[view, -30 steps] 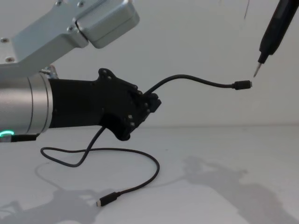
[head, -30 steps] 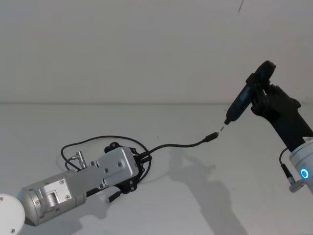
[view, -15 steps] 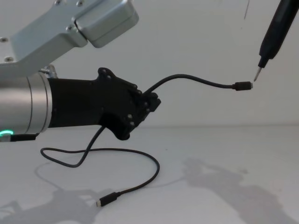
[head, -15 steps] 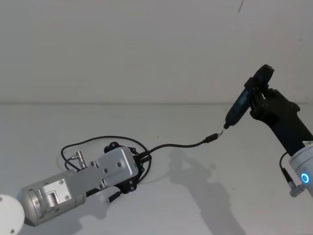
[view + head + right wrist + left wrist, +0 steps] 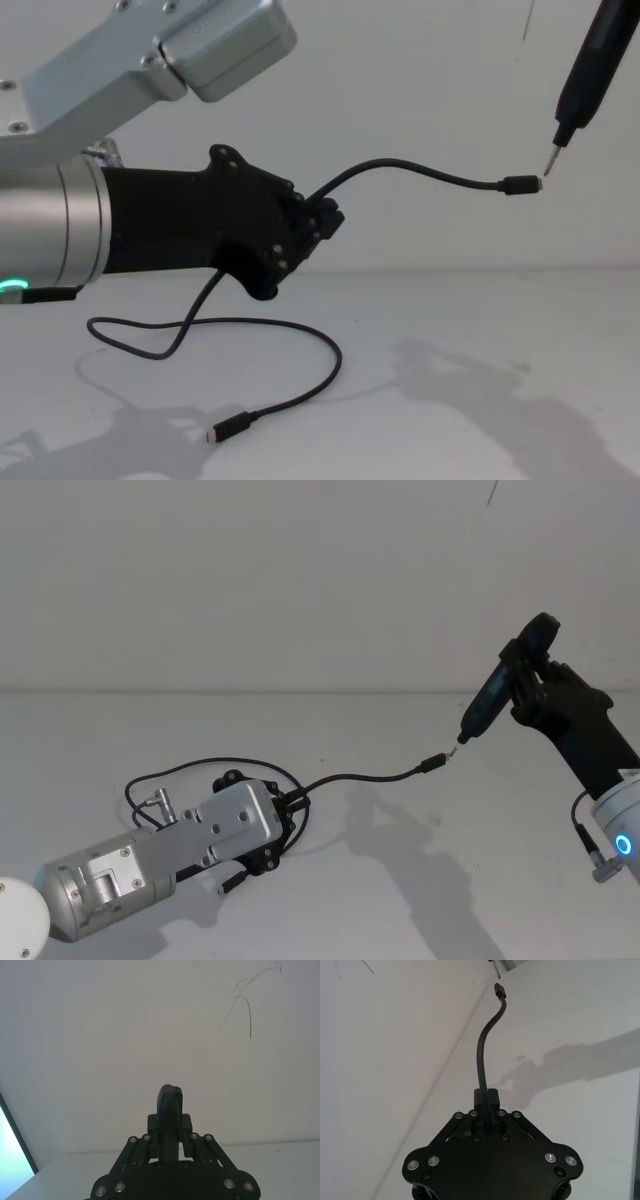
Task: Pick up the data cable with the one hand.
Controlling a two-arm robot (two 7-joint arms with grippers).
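My left gripper (image 5: 298, 802) is shut on the black data cable (image 5: 360, 777) and holds it above the white table. In the chest view the left gripper (image 5: 328, 222) has the data cable (image 5: 420, 172) arching rightward to a small plug (image 5: 521, 185) in the air. The rest of the cable loops down onto the table and ends in a second plug (image 5: 228, 429). My right gripper (image 5: 530, 680) is shut on a slim black tool (image 5: 490, 695), whose metal tip (image 5: 549, 165) hangs just beside the raised plug. The left wrist view shows the left gripper (image 5: 486, 1097) clamping the cable (image 5: 482, 1055).
The white table (image 5: 420, 900) runs back to a plain white wall (image 5: 300, 580). Shadows of the arms fall on the table at the right. The cable's slack loop (image 5: 180, 335) lies under my left arm.
The right gripper has brought the tool's tip slightly down, closer to the raised plug. The left gripper and the cable have held still.
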